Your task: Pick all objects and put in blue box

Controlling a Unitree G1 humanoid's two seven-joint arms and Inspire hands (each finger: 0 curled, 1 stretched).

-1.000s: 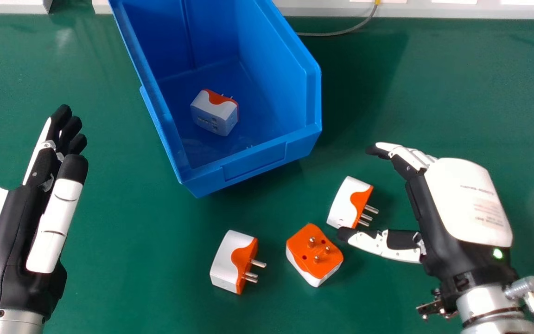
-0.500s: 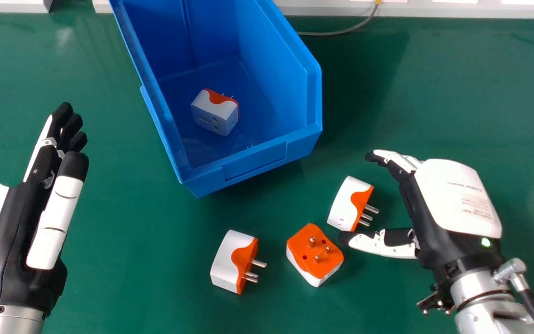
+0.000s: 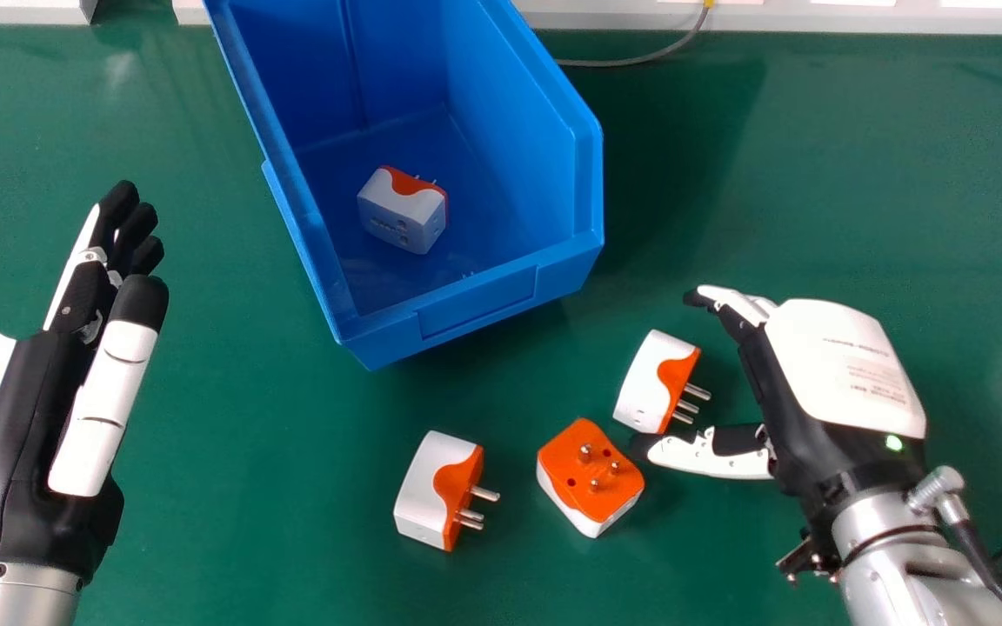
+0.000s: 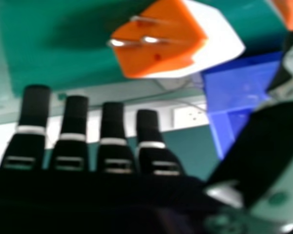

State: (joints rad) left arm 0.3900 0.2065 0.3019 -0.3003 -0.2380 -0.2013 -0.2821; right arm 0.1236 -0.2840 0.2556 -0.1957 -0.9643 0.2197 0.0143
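While the right hand [image 3: 840,369] was wide open, its fingers well parted from the thumb, the nearest adapter [image 3: 651,382] lay on the green surface [image 3: 275,522] just beside the thumb's tip, prongs toward the hand. Near it sat a second adapter [image 3: 584,461], prongs up, and farther left a third adapter [image 3: 431,487], prongs sideways. Beyond them stood the blue box [image 3: 479,304], a fourth adapter [image 3: 401,216] inside. The left hand [image 3: 31,417] was at the head view's left, fingers straight.
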